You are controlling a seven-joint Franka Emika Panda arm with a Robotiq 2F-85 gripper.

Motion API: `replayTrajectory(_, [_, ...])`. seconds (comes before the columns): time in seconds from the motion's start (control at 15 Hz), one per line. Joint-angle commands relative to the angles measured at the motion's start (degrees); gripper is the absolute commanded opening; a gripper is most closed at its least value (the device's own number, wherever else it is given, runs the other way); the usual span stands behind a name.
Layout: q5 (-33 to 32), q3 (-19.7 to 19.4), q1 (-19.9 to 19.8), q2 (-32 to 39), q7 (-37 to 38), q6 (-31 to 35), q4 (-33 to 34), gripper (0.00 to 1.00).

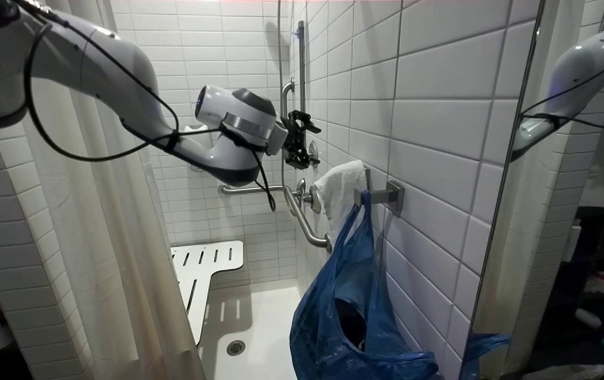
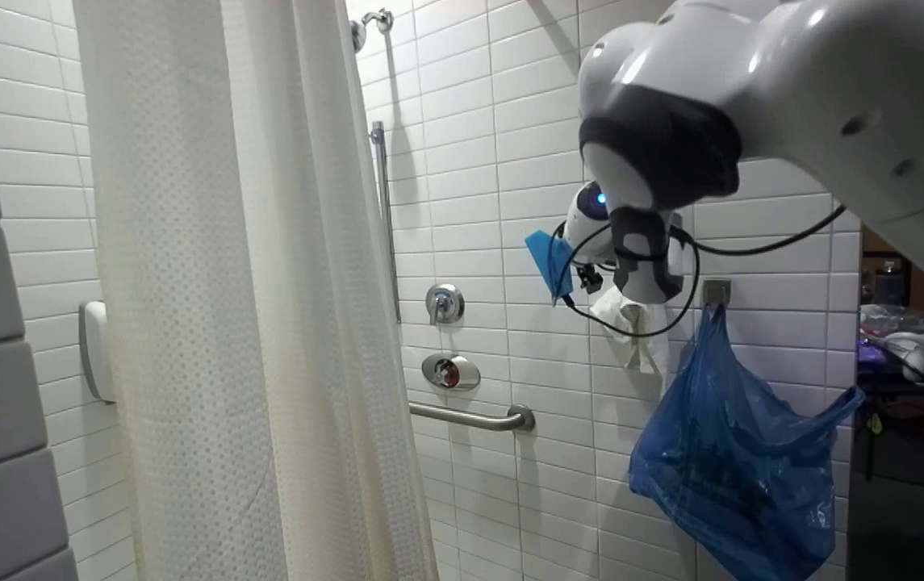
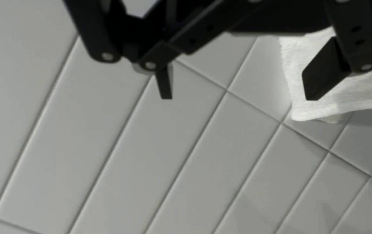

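Your black two-fingered gripper (image 3: 239, 94) is standing with its fingers spread wide apart, holding nothing, and is hovering before a white tiled wall (image 3: 160, 139). In the wrist view, one finger (image 3: 322, 78) is overlapping the edge of a soft white cloth towel (image 3: 367, 89); the pictures are not settling whether they are touching. In an exterior view, the towel (image 1: 341, 184) is hanging just below and beside the gripper, apparently draped over some support hidden beneath it, its own weight presumably keeping it in place. Just beside the towel, a square grey metal bracket (image 1: 394, 198) is projecting from the tiles and carrying a crinkled blue plastic bag (image 1: 317, 311); because the bag seems to be hanging by one handle only, its mouth is gaping and exposing a dark interior. Farther back, a bent stainless-steel grab bar (image 1: 243, 190) is following the wall, presumably for a bather's support. Along your white jointed robot arm (image 1: 112, 89), a black strap (image 1: 173, 140) is holding a thin black cable (image 1: 90, 159), presumably keeping its slack off the joints. Across from the wall, a cream textured fabric curtain (image 2: 252, 282) is hanging in folds.
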Motion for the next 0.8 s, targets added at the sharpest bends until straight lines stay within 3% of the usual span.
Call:
replayTrajectory(0.0, [10.81, 0.78, 6.23, 1.66, -13.82, -0.43, -6.23, 1.00])
replayTrajectory(0.4, [36.41, 4.65, 13.92, 1.03, -41.50, -1.67, -9.48, 1.00])
replayTrajectory(0.73, [56.83, 9.48, 16.95, -0.59, -53.98, -1.78, -13.94, 1.00])
